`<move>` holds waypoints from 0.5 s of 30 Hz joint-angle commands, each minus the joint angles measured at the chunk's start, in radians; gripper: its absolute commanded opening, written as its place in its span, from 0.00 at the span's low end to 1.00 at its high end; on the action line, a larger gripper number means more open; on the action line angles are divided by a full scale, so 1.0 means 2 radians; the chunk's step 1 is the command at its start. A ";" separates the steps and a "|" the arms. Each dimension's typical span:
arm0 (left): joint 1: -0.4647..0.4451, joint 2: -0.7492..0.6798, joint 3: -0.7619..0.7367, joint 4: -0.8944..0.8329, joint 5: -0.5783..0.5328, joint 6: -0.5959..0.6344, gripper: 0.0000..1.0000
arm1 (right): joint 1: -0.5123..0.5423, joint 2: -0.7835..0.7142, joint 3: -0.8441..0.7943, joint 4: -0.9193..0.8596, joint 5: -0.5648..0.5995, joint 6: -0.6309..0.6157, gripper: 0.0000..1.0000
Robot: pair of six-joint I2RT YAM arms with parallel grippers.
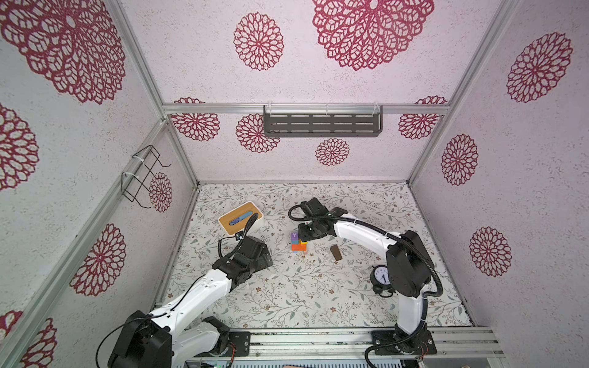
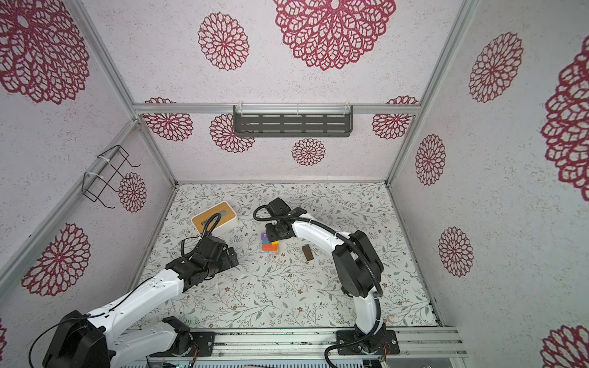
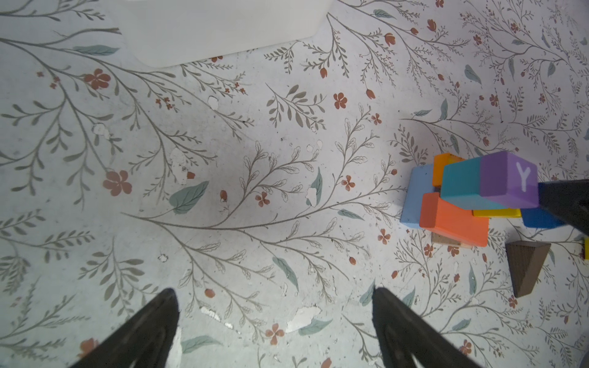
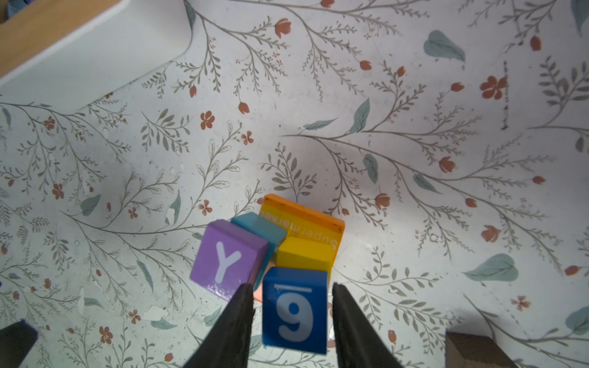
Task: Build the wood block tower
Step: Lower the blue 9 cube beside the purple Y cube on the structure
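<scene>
The tower stands near the middle of the table, a little toward its far edge. A light blue block and an orange block sit low down, with a teal block and a yellow block above them. A purple "Y" cube and a blue "9" cube sit side by side at the top. The right gripper straddles the blue cube, its jaws narrowly parted with a slim gap on each side. A dark brown block lies apart from the tower, toward the right edge. The left gripper hovers over the table toward the left edge, jaws wide and holding nothing. A white box sits near the far left corner, and a clock toward the right edge.
</scene>
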 commanded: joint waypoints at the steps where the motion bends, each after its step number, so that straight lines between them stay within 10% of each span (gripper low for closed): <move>1: 0.005 0.000 0.011 -0.002 -0.002 0.005 0.97 | -0.002 -0.010 0.021 -0.007 0.010 -0.008 0.45; 11: 0.008 0.023 0.047 -0.009 -0.003 0.026 0.99 | -0.004 -0.044 0.014 -0.016 0.035 -0.017 0.43; 15: 0.010 0.041 0.061 0.009 0.010 0.050 0.73 | -0.025 -0.066 -0.017 0.003 0.015 -0.017 0.19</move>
